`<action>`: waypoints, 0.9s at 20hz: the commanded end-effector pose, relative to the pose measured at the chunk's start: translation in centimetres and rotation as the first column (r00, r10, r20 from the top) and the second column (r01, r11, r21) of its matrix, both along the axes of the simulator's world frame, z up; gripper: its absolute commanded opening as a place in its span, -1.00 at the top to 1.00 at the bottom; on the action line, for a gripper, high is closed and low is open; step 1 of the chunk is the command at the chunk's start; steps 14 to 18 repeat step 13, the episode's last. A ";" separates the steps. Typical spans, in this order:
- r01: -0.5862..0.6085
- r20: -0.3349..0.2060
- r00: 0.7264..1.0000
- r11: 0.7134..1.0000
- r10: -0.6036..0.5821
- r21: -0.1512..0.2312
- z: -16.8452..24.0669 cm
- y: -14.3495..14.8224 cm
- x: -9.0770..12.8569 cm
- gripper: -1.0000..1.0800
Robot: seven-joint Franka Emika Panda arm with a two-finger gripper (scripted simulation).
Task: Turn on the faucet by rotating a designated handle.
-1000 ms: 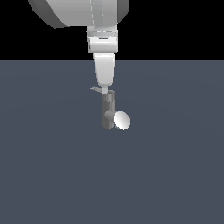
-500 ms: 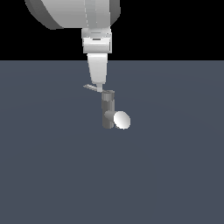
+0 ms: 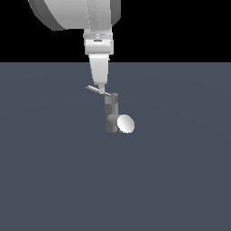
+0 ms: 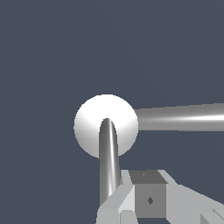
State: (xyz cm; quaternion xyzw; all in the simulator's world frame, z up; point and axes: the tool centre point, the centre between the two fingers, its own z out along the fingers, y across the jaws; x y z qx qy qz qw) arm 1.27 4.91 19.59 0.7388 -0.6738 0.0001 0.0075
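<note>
Grey faucet stands alone; fingers touch its handle.

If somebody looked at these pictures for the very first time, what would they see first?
Probably the big white robot arm reaching down from the top, its gripper right at the thin handle sticking out toward the exterior view's left. Just below stands the small grey faucet, and its bright white disc glows against the plain dark floor.
</note>
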 end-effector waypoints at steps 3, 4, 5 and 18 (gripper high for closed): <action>-0.044 0.019 0.999 0.999 0.044 0.010 -0.9 3.3 2.2 1.00; -0.047 0.018 0.999 0.999 0.047 0.010 -0.9 3.5 2.5 1.00; -0.050 0.017 0.999 0.999 0.050 0.010 -1.0 3.8 2.7 1.00; -0.070 0.011 0.997 0.997 0.070 0.011 -1.3 5.5 4.3 1.00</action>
